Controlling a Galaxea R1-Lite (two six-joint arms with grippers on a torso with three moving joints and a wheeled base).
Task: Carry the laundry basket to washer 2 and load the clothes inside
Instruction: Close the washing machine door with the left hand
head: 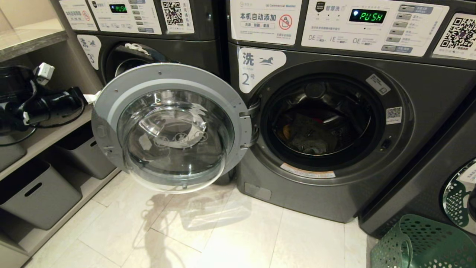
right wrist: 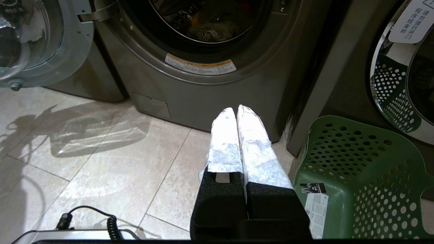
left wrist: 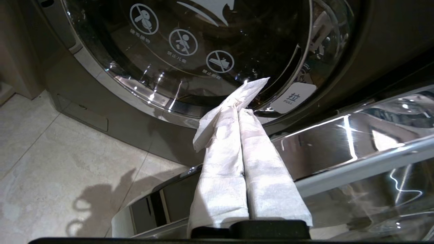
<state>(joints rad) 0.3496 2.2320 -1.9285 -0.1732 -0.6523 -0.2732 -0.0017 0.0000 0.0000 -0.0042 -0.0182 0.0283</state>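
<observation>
Nearest, at the floor's (head: 208,238) near right corner in the head view, the laundry basket (head: 424,243) stands on the tiles beside washer 2 (head: 334,111), set down there most likely to keep it within reach of the drum for loading. No clothes can be made out in the part of the basket that shows.

The right tool (right wrist: 239,115) hangs low over the floor just beside the basket, its two white-wrapped fingers pressed together and holding nothing; this arm looks parked. The left tool (left wrist: 242,112) is likewise narrow and empty, its wrapped fingers closed. It sits behind the swung-open door (head: 171,126), pointing at the shut glass door of the neighbouring washer (left wrist: 203,51), perhaps placed there to push the open door.

Further back, washer 2 has its round opening exposed, and dark clothes (head: 308,136) already lie in the drum, so loading seems largely done.

Counted: one basket, two tools, three washers at least partly visible in the head view, one open door. On the shelves at the left stand three grey bins (head: 37,193).
</observation>
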